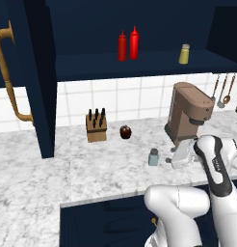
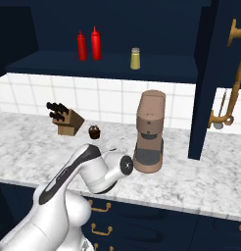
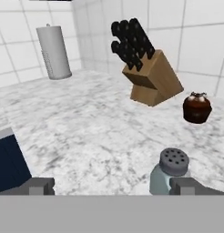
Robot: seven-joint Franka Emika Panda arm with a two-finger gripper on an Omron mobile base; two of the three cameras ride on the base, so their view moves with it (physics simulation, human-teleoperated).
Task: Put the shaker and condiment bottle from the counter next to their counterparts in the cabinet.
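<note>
The shaker (image 3: 170,175) is seen upright on the table (image 3: 86,136), just ahead of the right one of 2 spread fingers (image 3: 189,185), so the gap must be shifted right; the condiment bottle (image 1: 134,43) is already in the cabinet (image 1: 139,65)

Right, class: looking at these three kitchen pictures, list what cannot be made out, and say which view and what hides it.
- Shaker: hand view, base hidden behind one fingertip; contact unclear.
- Shaker: left base view, too small for cap detail.
- Cabinet door handle: right base view, cut by the edge.
</note>
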